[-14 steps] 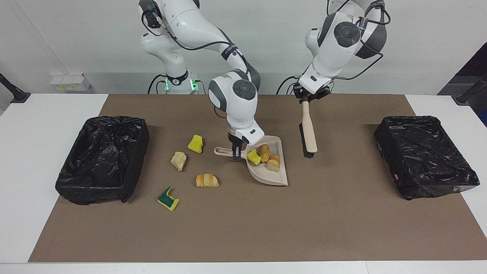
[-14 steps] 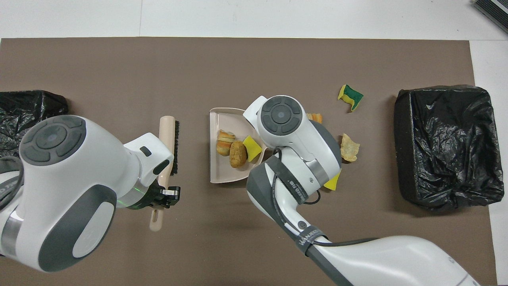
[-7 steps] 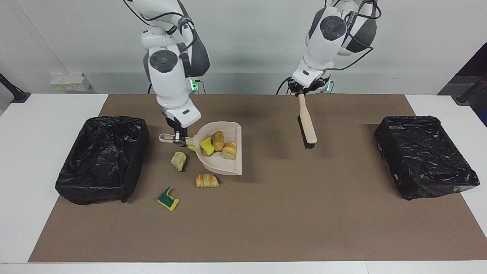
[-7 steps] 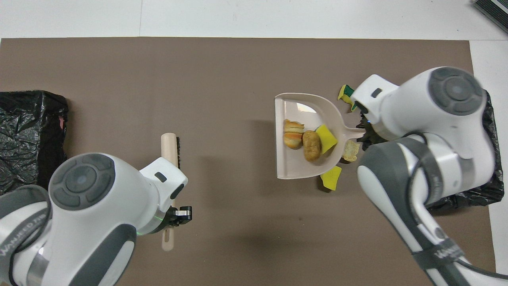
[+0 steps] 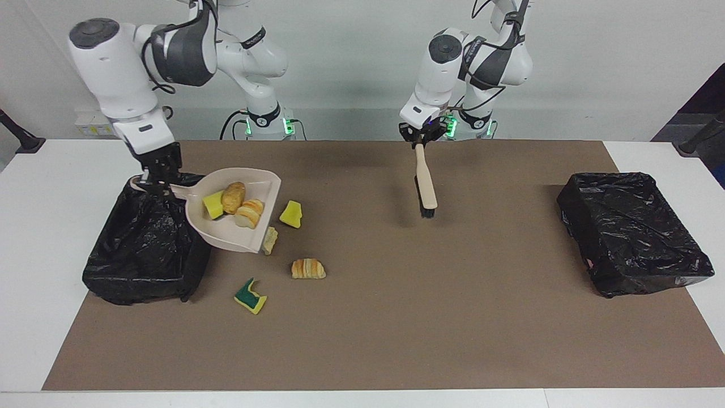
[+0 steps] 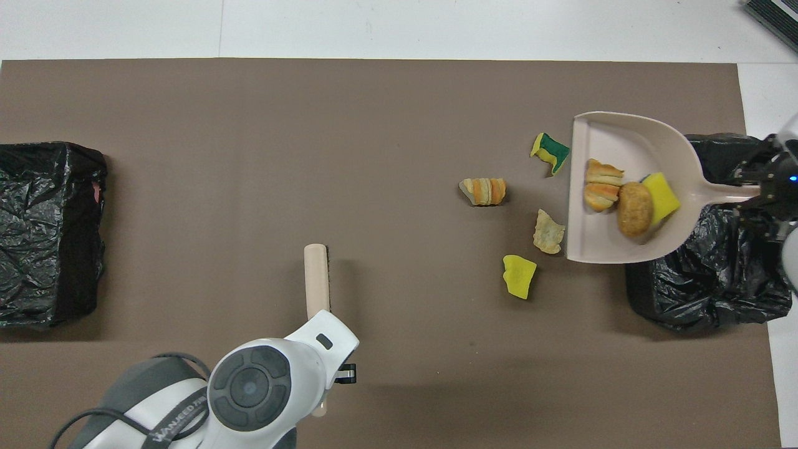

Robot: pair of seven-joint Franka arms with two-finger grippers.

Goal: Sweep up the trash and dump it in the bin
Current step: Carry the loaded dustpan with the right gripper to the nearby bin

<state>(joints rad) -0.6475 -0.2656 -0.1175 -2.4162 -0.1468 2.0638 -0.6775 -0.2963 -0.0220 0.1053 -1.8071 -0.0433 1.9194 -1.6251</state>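
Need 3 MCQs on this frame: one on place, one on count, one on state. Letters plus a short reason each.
1. What is the dustpan held over?
A. the edge of the bin at the right arm's end
B. the bin at the left arm's end
C. the brush

2. How many scraps lie in the dustpan?
A. one
B. three
C. five

3. What state is the right gripper in?
A. open over the mat
B. shut on the brush
C. shut on the dustpan's handle

Answers:
1 A: the pan's handle end hangs above that bin's rim.
2 B: a yellow sponge bit, a brown bread chunk and a croissant sit in it; four more scraps lie on the mat.
3 C: its jaws clamp the handle, and the pan is up off the mat.
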